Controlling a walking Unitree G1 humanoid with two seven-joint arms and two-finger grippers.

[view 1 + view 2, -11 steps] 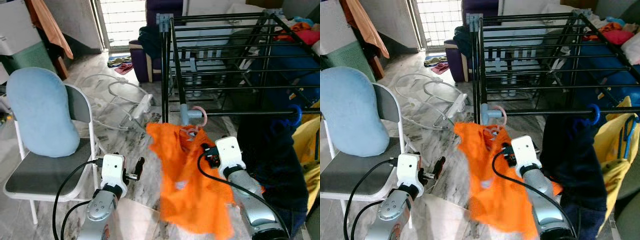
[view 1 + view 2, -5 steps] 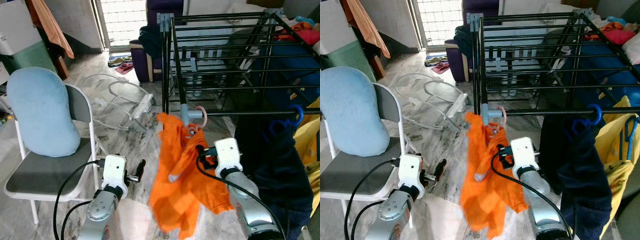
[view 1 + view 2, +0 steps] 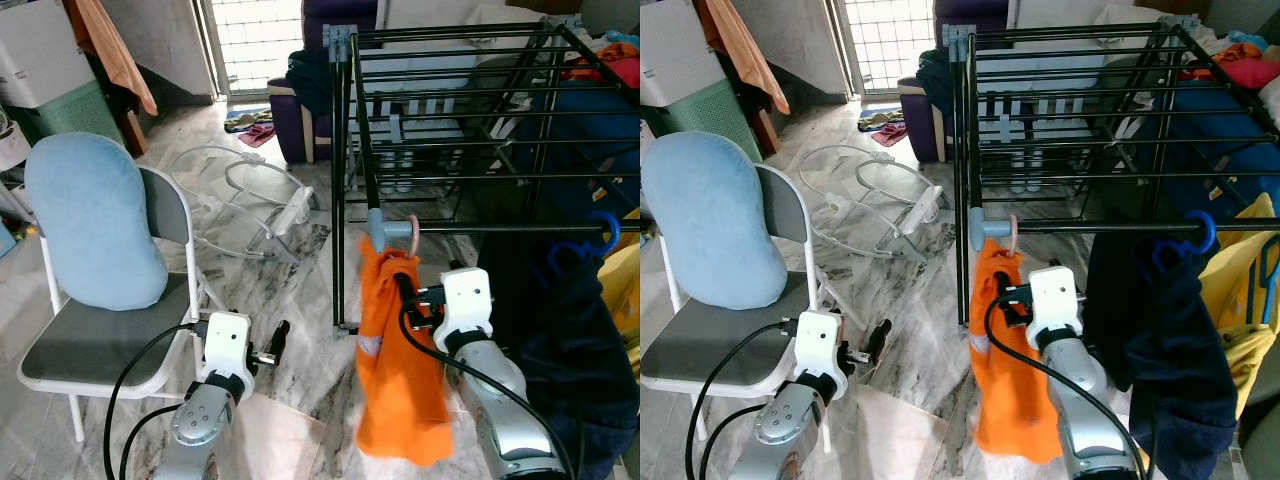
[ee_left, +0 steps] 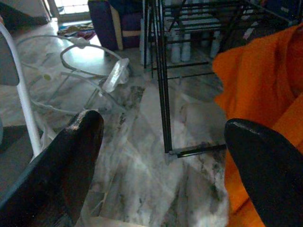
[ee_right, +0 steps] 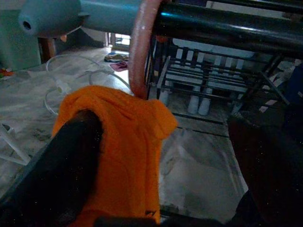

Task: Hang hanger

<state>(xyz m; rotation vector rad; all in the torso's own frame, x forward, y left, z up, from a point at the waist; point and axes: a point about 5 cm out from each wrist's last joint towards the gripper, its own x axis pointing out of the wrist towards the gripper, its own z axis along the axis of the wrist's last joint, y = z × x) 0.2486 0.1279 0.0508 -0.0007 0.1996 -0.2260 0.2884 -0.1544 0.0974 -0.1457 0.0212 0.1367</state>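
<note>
An orange garment (image 3: pixel 395 350) hangs on a pink hanger whose hook (image 3: pixel 412 232) sits over the front black rail (image 3: pixel 500 228) of the drying rack, right beside the rail's grey-blue end cap (image 3: pixel 377 228). In the right wrist view the hook (image 5: pixel 137 52) curls over the rail (image 5: pixel 227 28). My right gripper (image 3: pixel 407 298) is just below the rail at the garment's collar, open, with the orange cloth against one finger (image 5: pixel 71 161). My left gripper (image 3: pixel 275 340) is low over the marble floor, open and empty, its fingers (image 4: pixel 75 156) spread wide.
A dark blue garment (image 3: pixel 560 310) on a blue hanger hangs on the same rail to the right, with a yellow one (image 3: pixel 1250 290) beyond. A folding chair with a blue cushion (image 3: pixel 95 225) stands at left. A white wire frame (image 3: pixel 250 195) lies on the floor.
The orange garment has swung in from a wide spread and now hangs narrow and straight under the rail. My right gripper has shifted slightly right with it. The left arm is unchanged.
</note>
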